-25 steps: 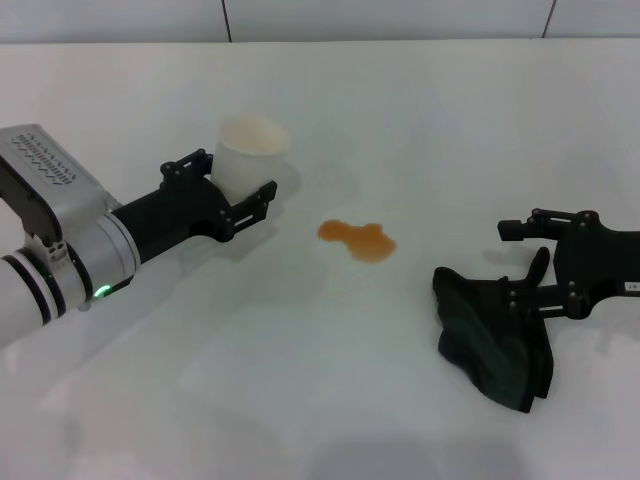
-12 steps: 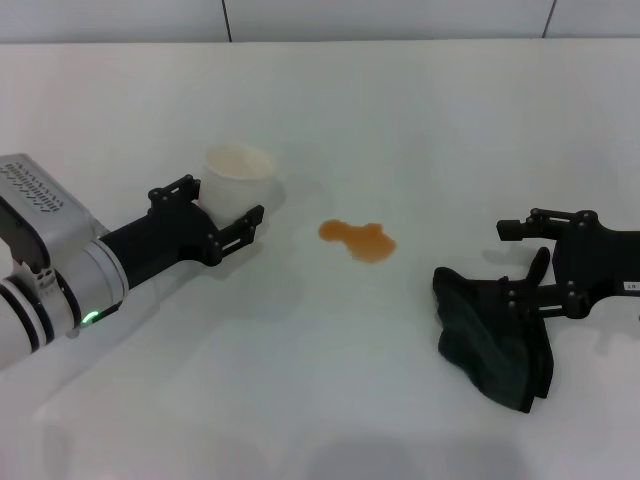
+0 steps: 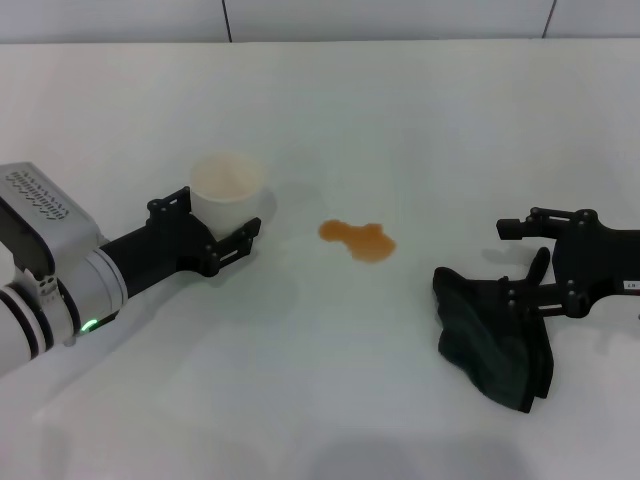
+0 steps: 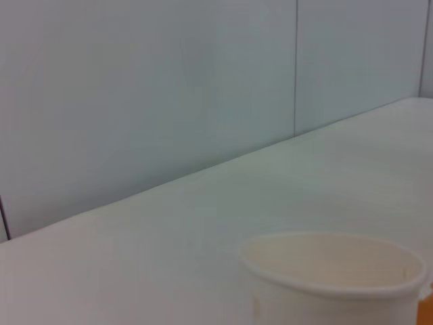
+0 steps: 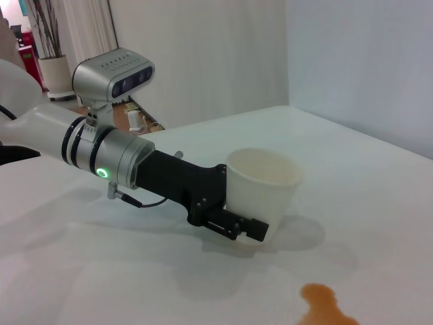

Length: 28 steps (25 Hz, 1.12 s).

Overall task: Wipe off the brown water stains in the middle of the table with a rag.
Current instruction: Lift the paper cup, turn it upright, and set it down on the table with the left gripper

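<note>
While its two black fingers hold a white paper cup (image 3: pixel 227 192) upright, the left end effector (image 3: pixel 215 224) sits on the left of the white worktop (image 3: pixel 400 110), grasping the cup just above or on the surface; I cannot tell which. The cup is beside the spill rather than over it, probably to get it out of the way before wiping. Its inside looks pale tan and seems empty.

To the right of the cup, a little apart from it, the brown water stains (image 3: pixel 358 239) form one small orange-brown blotch with an uneven edge near the middle of the worktop.

Farther right, the right end effector (image 3: pixel 528 253) rests low with its fingers spread apart, grasping nothing. The rag (image 3: pixel 492 337), a crumpled black cloth, lies just under and beside its lower finger, touching or nearly so, which suggests it is placed ready to be picked up. The rag is well apart from the stain, so no wiping has begun.

No brand, label or readable writing appears on the cup or rag; a tiny mark on the right arm is too small to read.
</note>
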Each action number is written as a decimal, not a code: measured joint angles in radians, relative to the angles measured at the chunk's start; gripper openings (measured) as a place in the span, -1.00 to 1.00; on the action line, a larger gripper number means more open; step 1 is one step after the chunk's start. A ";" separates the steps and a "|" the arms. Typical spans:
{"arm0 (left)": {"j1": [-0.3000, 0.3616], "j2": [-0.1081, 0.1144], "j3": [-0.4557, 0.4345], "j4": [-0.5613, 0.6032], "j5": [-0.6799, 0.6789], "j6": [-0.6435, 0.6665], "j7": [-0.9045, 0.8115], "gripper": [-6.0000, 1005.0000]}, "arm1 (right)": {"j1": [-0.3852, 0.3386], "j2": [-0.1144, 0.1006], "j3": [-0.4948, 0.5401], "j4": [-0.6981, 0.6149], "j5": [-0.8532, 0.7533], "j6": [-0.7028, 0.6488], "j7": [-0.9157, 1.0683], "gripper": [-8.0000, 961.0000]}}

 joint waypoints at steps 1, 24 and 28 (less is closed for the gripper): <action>0.001 0.000 0.000 0.001 0.000 -0.001 0.000 0.37 | 0.000 0.000 0.000 -0.001 0.000 0.000 0.000 0.81; -0.023 0.005 0.000 -0.003 0.050 -0.003 -0.070 0.63 | 0.001 0.000 0.000 -0.003 0.000 -0.002 0.002 0.81; -0.024 0.005 0.000 -0.006 0.053 -0.004 -0.071 0.69 | 0.001 0.000 0.000 -0.003 0.000 -0.002 0.002 0.81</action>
